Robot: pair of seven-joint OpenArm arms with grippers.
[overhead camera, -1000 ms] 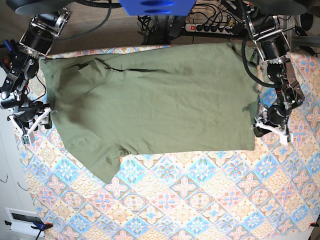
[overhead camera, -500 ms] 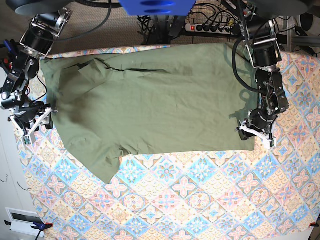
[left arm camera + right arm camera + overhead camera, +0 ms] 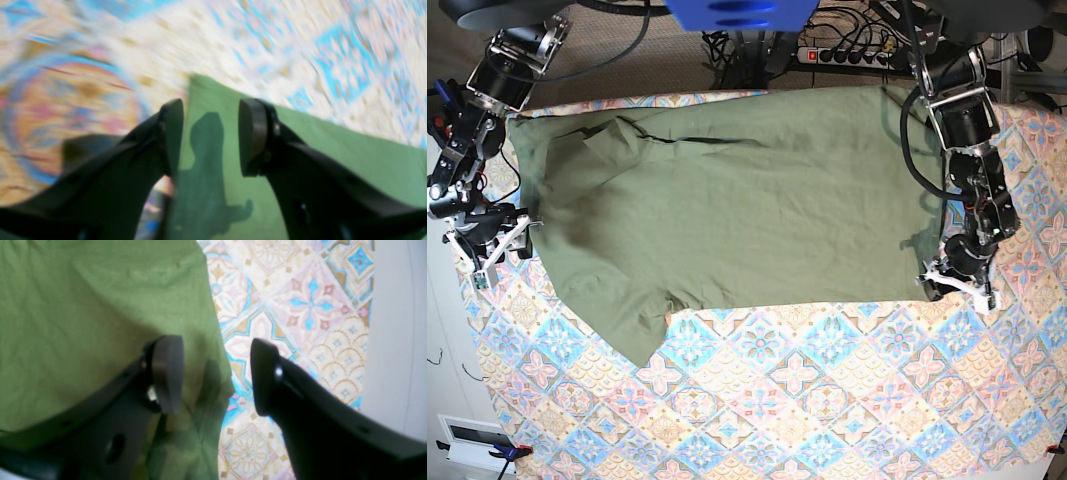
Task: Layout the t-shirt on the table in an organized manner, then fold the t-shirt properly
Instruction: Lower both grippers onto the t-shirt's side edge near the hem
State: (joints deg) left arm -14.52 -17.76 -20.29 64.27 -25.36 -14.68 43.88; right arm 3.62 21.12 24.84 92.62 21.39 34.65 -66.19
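Olive t-shirt (image 3: 727,200) spread mostly flat across the far half of the patterned table (image 3: 827,400), one sleeve poking out toward the near side, the other folded over near the collar end. Looks like layout mostly done, folding not started.

Left gripper (image 3: 210,136) on the move right over the hem corner, jaws apart, nothing pinched, probably lining up a corner grab. Right gripper (image 3: 217,373) straddling the shirt's edge at the opposite end, one finger over cloth, one over table, also gaping and empty. Likely prepping matching grabs at both ends.

Left wrist view badly smeared. Neck label not visible. Shirt's far edge right by the table's back edge, hard to judge any overhang.
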